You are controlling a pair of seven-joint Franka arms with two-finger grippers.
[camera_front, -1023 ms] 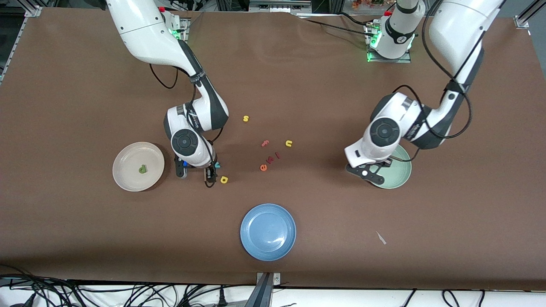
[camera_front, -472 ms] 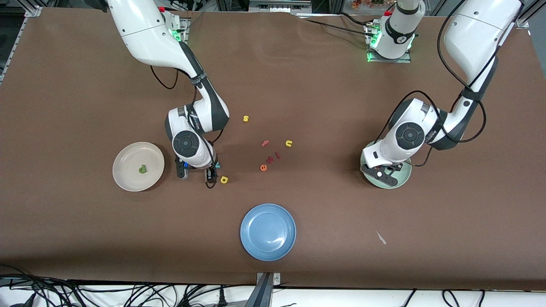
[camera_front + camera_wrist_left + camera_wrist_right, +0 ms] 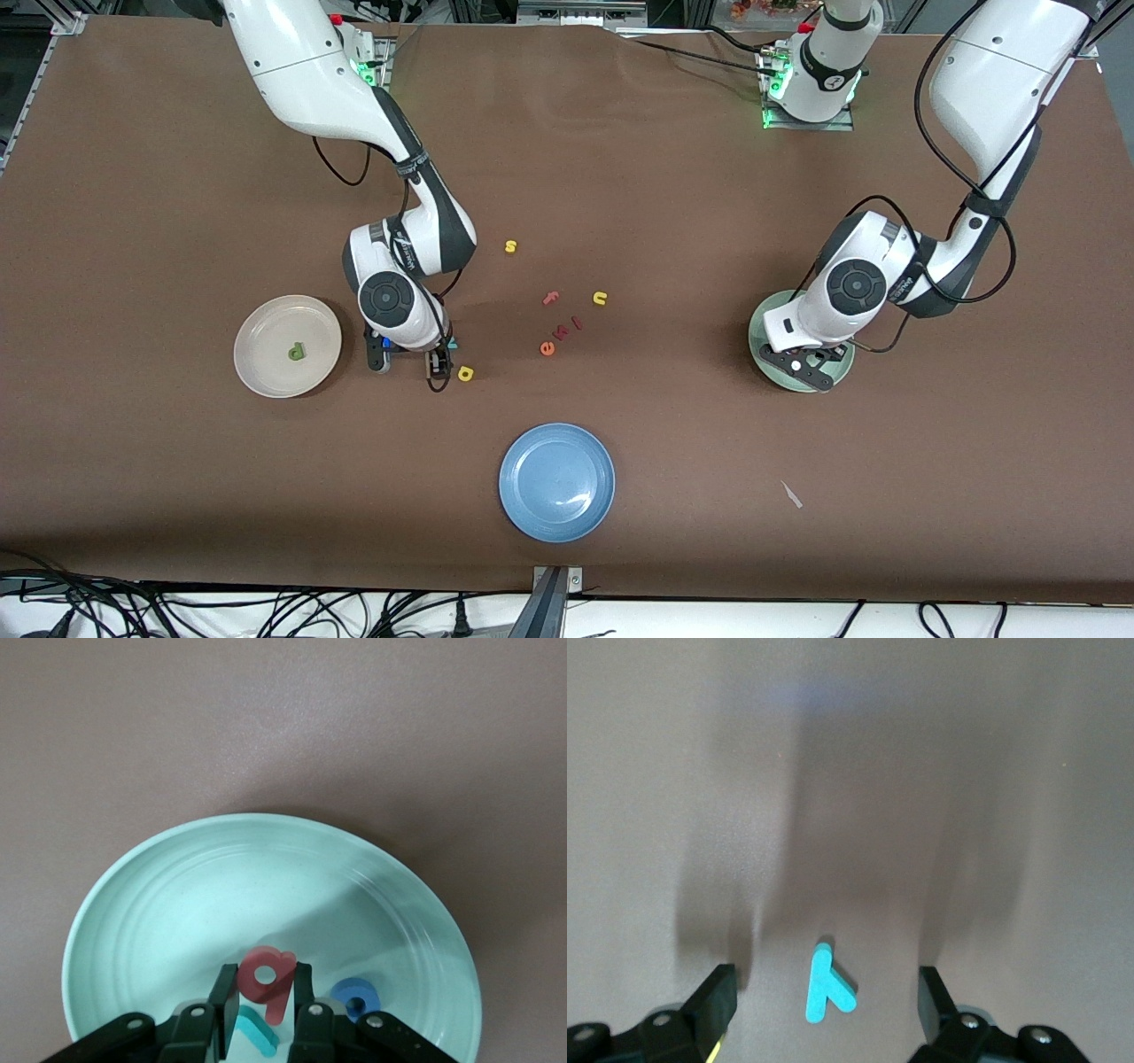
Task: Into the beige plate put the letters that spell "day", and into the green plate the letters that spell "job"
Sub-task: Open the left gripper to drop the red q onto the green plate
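The pale green plate (image 3: pixel 760 337) lies toward the left arm's end of the table. My left gripper (image 3: pixel 806 368) hangs low over it, shut on the salmon "b" (image 3: pixel 266 979). The teal "j" (image 3: pixel 257 1030) and blue "o" (image 3: pixel 357 998) lie in the green plate (image 3: pixel 221 886). Toward the right arm's end, the beige plate (image 3: pixel 266 332) holds the dark green "d" (image 3: pixel 297 353). My right gripper (image 3: pixel 437 365) is down at the table beside that plate. It is open, with the teal "y" (image 3: pixel 827 986) flat between its fingers. The yellow "a" (image 3: pixel 465 373) lies just beside it.
A blue plate (image 3: pixel 556 481) sits near the table's front edge, mid-table. Loose letters lie mid-table: a yellow "s" (image 3: pixel 510 246), salmon "f" (image 3: pixel 551 299), yellow "u" (image 3: pixel 600 299) and orange "e" (image 3: pixel 547 348). A small pale scrap (image 3: pixel 791 494) lies nearer the front camera than the green plate.
My left gripper has moved from the green plate's rim to over its middle, carrying the "b". The right gripper has stayed low at the "y".
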